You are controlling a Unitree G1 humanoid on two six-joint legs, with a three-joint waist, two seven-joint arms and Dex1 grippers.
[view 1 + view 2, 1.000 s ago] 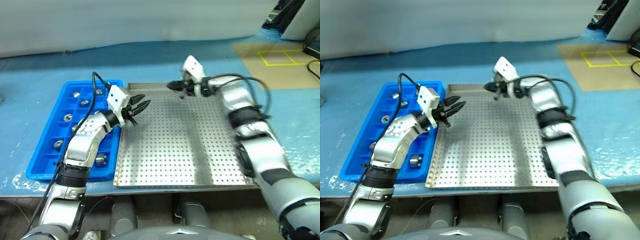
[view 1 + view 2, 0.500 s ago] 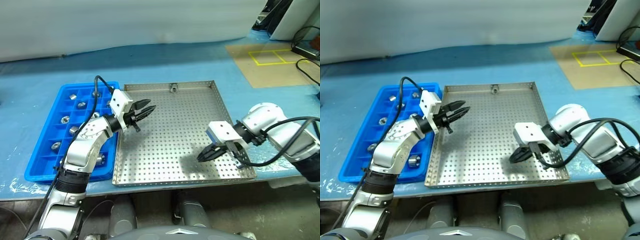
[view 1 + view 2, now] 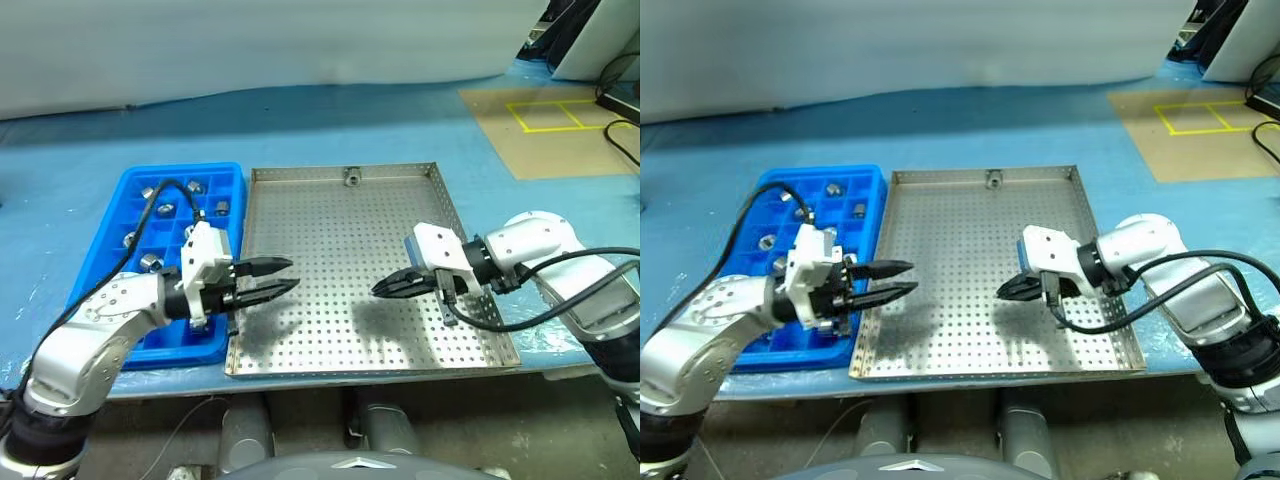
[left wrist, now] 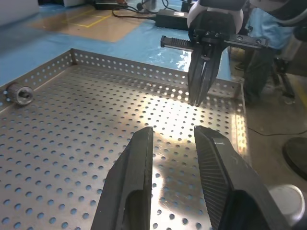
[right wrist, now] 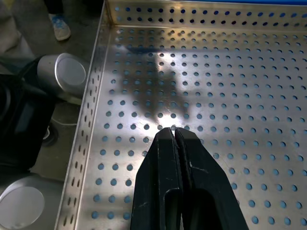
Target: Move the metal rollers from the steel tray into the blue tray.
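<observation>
Rollers sit in several compartments of the blue tray, and we see one roller left in the steel tray, touching the middle of its far rim. Both trays rest side by side on the blue desk.

Our left tool hovers over the steel tray's near left edge with its fingers slightly parted and empty. Our right tool hangs over the near right part, pinched closed on nothing. Both are well apart from the roller.

We judge the rim to be the main risk: a finger coming down there may strike the wall or only nudge the roller. It could then roll away across the perforated floor.

From the left wrist view the roller appears to lie on its side, long axis level, its holed end turned roughly toward our left tool.
</observation>
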